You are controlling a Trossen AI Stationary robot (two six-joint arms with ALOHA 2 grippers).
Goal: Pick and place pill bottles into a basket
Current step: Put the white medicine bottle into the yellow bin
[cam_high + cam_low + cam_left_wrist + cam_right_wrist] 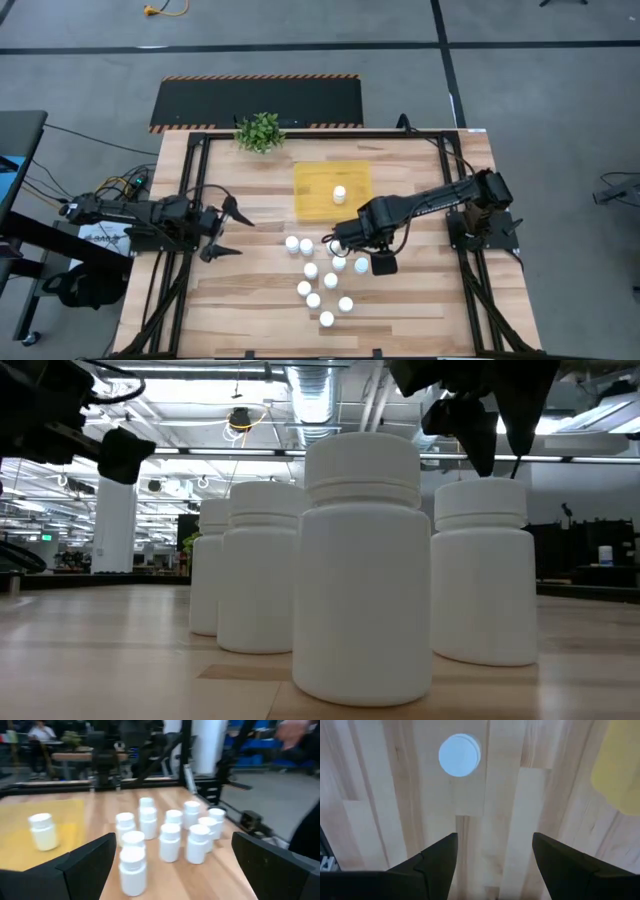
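Several white pill bottles stand upright in a cluster on the wooden table; they also show in the low view and the left wrist view. One bottle stands inside the yellow tray. My right gripper hangs over the cluster's far side, pointing down, open and empty; its wrist view shows one bottle's cap on the table ahead of the fingers and a tray corner. My left gripper is open and empty at the table's left, level, facing the bottles.
A small green potted plant stands at the table's far edge, left of the tray. A black frame runs along the table's sides. Bare wood lies between my left gripper and the bottles. A person sits in the room behind.
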